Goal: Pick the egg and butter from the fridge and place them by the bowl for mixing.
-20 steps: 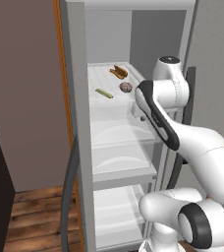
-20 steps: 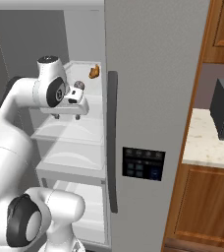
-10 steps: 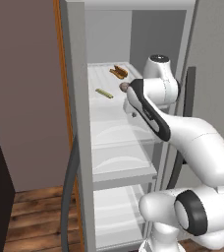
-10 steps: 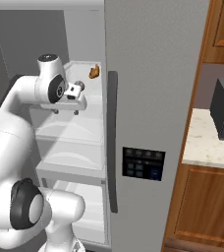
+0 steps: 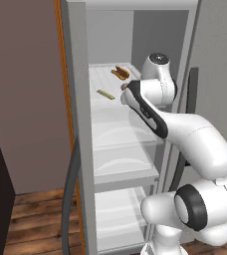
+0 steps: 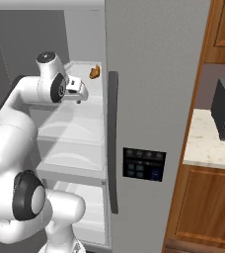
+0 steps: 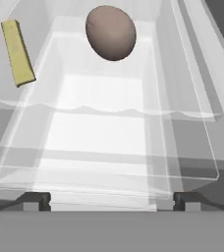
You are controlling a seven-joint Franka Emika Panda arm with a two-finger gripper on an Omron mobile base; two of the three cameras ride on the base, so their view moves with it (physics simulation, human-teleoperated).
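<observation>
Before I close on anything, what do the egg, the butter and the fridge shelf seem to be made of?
The egg: matte brownish-grey shell, smooth, no gloss; probably hard. The butter: a flat olive-yellow stick, dull and even in colour, likely soft, though the look leaves that open. The shelf: white translucent plastic or glass, since lower shelves show through it and its edges catch light.

Matt brownish egg (image 7: 111, 32) and matt olive butter (image 7: 17, 51) lie on translucent white shelves (image 7: 109, 128) — smooth, plastic-looking.

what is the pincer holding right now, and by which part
Nothing. The pincer is open with its tips spread wide and empty space between them; the small brownish speckled egg lies ahead on the translucent white fridge shelf, untouched.
</observation>
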